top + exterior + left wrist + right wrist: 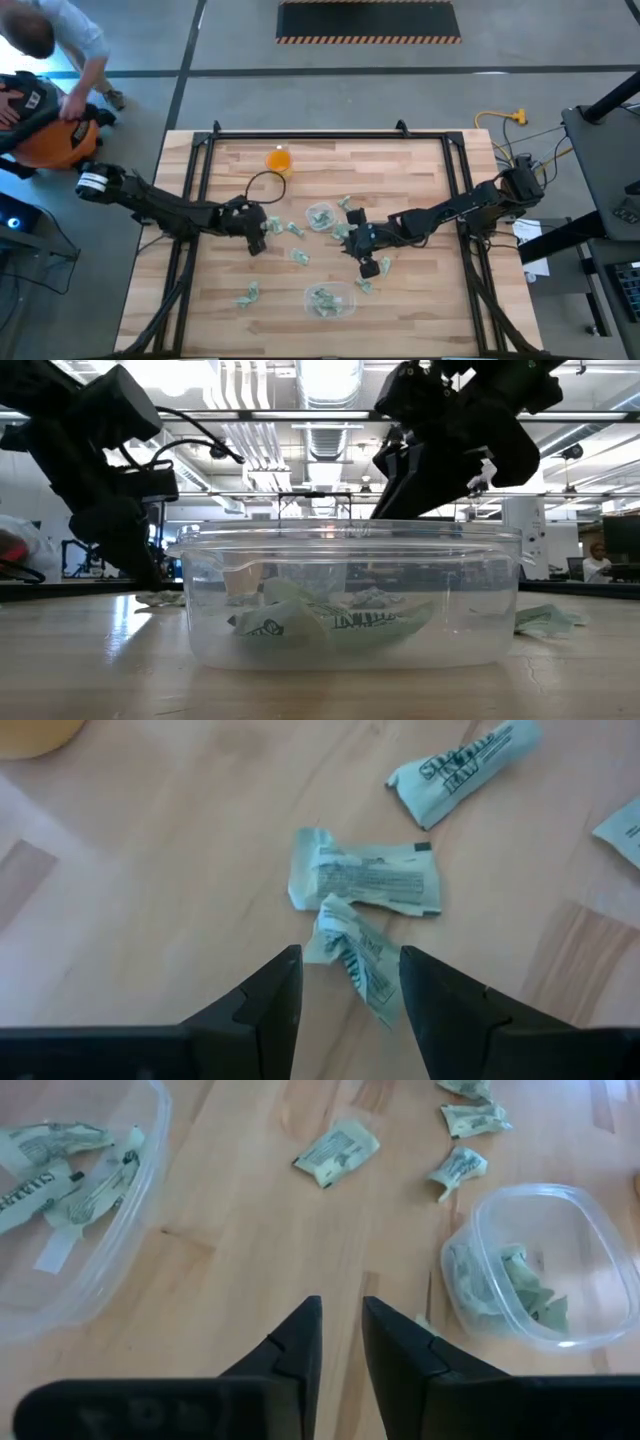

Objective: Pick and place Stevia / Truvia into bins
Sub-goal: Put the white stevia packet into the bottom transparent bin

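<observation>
Pale green-and-white Stevia sachets lie scattered on the wooden table [420, 180]. Several more lie in the two clear bins: a small container [320, 216] mid-table and a larger tub [328, 300] near the front edge. My left gripper [350, 955] is open and slants down. Its fingers stand on either side of a crumpled sachet [352, 958] on the wood, with a flatter sachet [368, 880] just beyond. My right gripper [340, 1308] hovers between the bins, its fingers a narrow gap apart with only bare wood showing between them.
An orange cup [278, 158] stands at the far side, by a black cable loop. Loose sachets [365, 287] lie near the left gripper [296, 231], at the front left [249, 293] and beside the right gripper. A person bends over outside the table's far left corner.
</observation>
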You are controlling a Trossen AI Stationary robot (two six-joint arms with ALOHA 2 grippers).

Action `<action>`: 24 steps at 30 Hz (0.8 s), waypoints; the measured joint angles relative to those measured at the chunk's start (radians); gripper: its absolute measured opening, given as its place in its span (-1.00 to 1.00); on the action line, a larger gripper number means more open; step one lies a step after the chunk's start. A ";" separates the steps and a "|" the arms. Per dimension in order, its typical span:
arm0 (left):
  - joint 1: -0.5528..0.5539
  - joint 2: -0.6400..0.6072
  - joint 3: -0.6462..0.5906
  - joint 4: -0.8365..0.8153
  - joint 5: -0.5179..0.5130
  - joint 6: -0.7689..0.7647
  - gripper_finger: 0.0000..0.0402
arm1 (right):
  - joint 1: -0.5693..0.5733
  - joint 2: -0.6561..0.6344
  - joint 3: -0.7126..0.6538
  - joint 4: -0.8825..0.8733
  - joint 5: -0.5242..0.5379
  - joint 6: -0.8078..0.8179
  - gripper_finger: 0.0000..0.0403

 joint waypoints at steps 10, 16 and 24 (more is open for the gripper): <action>0.000 0.119 0.009 0.104 0.027 0.020 -0.24 | 0.000 -0.020 -0.027 0.000 0.003 0.019 -0.71; -0.001 0.157 0.012 0.111 0.030 0.018 -0.37 | 0.000 -0.046 -0.032 0.004 0.003 0.022 -0.71; -0.001 0.132 0.021 0.102 0.035 0.019 -0.88 | 0.000 -0.050 -0.034 0.001 0.023 0.024 -0.71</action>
